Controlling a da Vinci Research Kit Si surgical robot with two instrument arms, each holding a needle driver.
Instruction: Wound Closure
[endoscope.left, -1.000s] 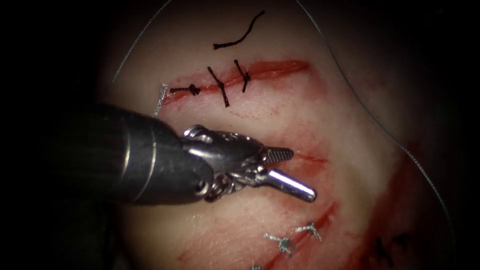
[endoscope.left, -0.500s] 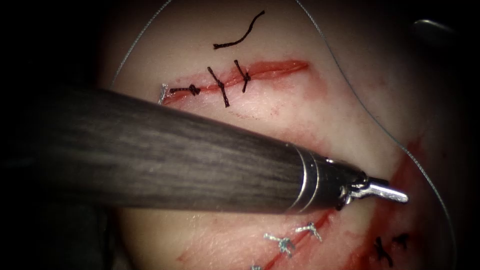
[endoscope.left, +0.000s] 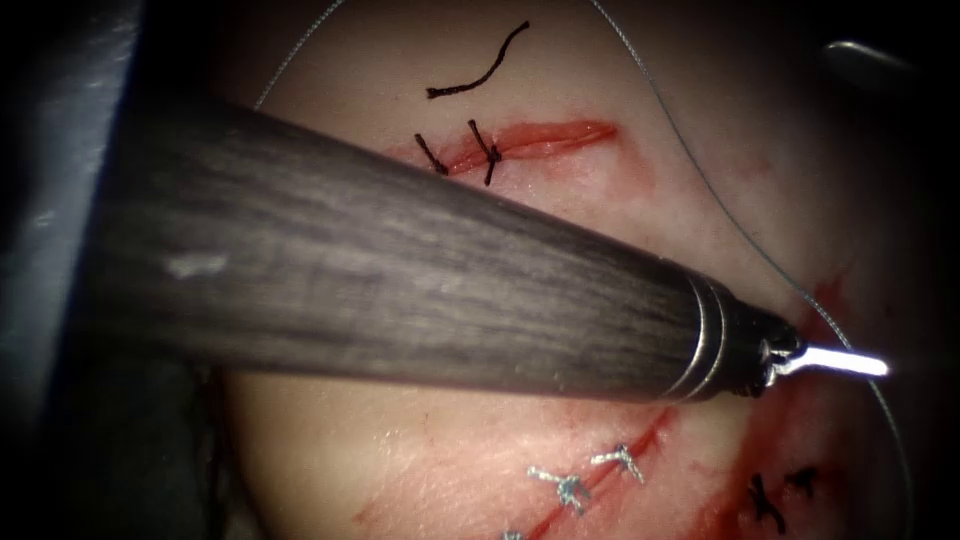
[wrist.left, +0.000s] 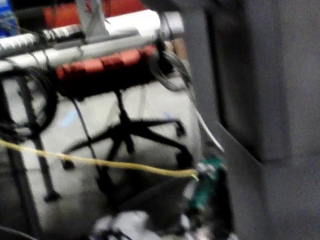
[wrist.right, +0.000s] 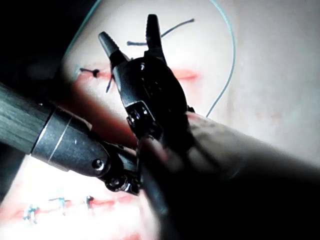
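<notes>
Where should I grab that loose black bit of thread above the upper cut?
Probably near the middle of the loose black thread, jaws across its line, coming down from the right: it lies flat and free on the tissue, and the shaft of the left tool crosses the left side below it. The right tool, open and empty, looks better placed.

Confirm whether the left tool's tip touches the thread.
Cannot tell. In the endoscope view the left tool overlaps the thread where it curves past, but its height over it isn't visible.
</notes>
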